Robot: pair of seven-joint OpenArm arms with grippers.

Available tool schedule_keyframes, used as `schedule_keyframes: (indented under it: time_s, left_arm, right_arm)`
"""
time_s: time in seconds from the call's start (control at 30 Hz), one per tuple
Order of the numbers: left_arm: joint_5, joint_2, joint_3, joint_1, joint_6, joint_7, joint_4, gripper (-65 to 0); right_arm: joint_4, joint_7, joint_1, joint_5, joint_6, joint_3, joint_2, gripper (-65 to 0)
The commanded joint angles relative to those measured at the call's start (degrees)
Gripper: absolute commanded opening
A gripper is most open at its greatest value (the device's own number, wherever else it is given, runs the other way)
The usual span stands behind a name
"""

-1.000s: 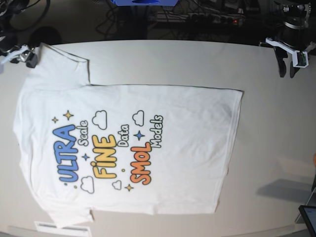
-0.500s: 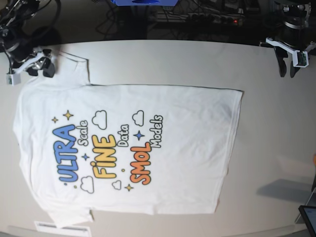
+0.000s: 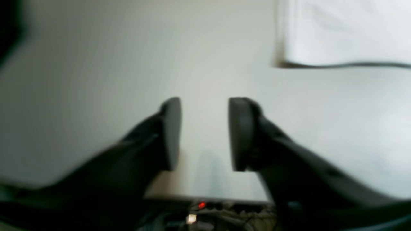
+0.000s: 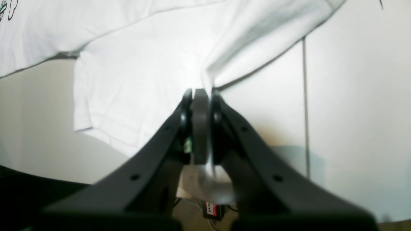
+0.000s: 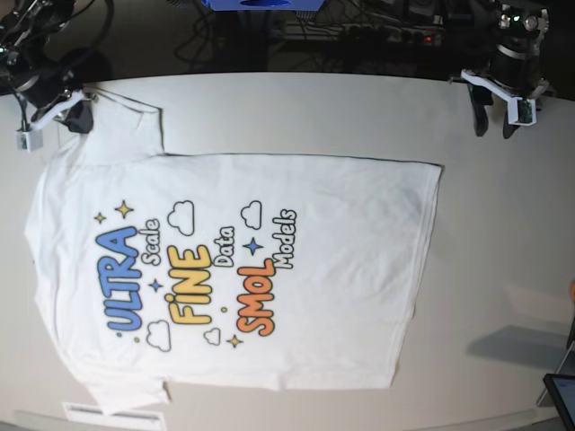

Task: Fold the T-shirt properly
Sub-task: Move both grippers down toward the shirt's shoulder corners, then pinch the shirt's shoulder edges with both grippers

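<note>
The T-shirt [image 5: 269,269] lies spread flat on the white table [image 5: 503,233], print side up, with its collar end to the left. My right gripper [image 5: 76,115] sits at the far-left sleeve [image 4: 144,73]. In the right wrist view my right gripper [image 4: 202,93] is shut, and the sleeve's hem is pinched and slightly lifted between its pads. My left gripper [image 5: 493,126] hovers over bare table at the far right, clear of the shirt. Its fingers [image 3: 171,128] stand apart with nothing between them. A corner of the T-shirt [image 3: 346,32] shows ahead of it, to its right.
Cables and electronics [image 5: 377,31] lie beyond the table's far edge. A dark screen corner [image 5: 561,395] sits at the near right. A white label [image 5: 112,415] lies at the near left edge. A thin dark line [image 4: 303,96] runs across the table beside the sleeve.
My right gripper moved onto the far-left sleeve and shut on its hem. The left gripper shifted a little to the left and its jaws widened.
</note>
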Motion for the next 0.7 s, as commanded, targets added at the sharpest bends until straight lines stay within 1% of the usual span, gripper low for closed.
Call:
schedule_keyframes:
  time_s: [0.0,0.03,0.1,0.2,0.27,0.37,0.43,0.47,0.53,0.67]
  left_arm:
    - [-0.6,-0.8,0.9,-0.5,0.3,-1.1,-0.2,-30.9]
    - [-0.6,-0.8,2.1,-1.4,0.3,-0.5,-1.2,-29.6]
    - [-2.1,-0.8,3.6,-4.3,0.2,4.4,-2.1,-28.6]
    - [-9.9,-0.8,3.6,-9.8,0.2,14.4,-3.0,-28.6]
    - [-14.7,-1.1,2.9,-12.2,0.2,18.3,-3.7,-28.6]
    - [-18.8,-0.9,2.3,-14.6,0.2,21.7,-4.9,-28.6]
    - [-19.3,-0.7,2.3,-16.0,0.3,24.1,-5.8,-28.9]
    - [-19.1,0.1,2.3,-16.8,0.3,25.2,-6.5,-28.9]
    - [-18.8,1.6,1.7,-17.7,0.4,26.0,-7.9,-29.1]
    - [-19.2,2.0,2.3,-18.6,0.4,26.0,-12.3,-29.1]
  right_arm:
    - [-0.5,-4.5,-0.8,-3.8,-0.5,-0.2,-0.1,-64.7]
    - [-0.5,-4.5,-0.8,-3.8,-0.5,-0.2,-0.1,-64.7]
    - [-0.5,-4.5,-0.8,-3.8,-0.5,-0.2,-0.1,-64.7]
    - [-0.5,-4.5,-0.8,-3.8,-0.5,-0.2,0.0,-64.7]
    - [-0.5,-4.5,-0.8,-3.8,-0.5,-0.2,0.0,-64.7]
    - [-0.5,-4.3,-0.9,-3.8,-0.5,-0.2,0.0,-64.7]
    - [-0.5,-4.3,-0.9,-3.8,-0.5,-0.2,0.1,-64.7]
    - [-0.4,-4.2,-0.9,-3.8,-0.5,-0.3,0.1,-64.7]
    - [-0.4,-4.2,-0.9,-3.8,-0.5,-0.3,0.1,-64.7]
    - [-0.4,-4.2,-0.9,-3.8,-0.5,-0.3,0.1,-64.7]
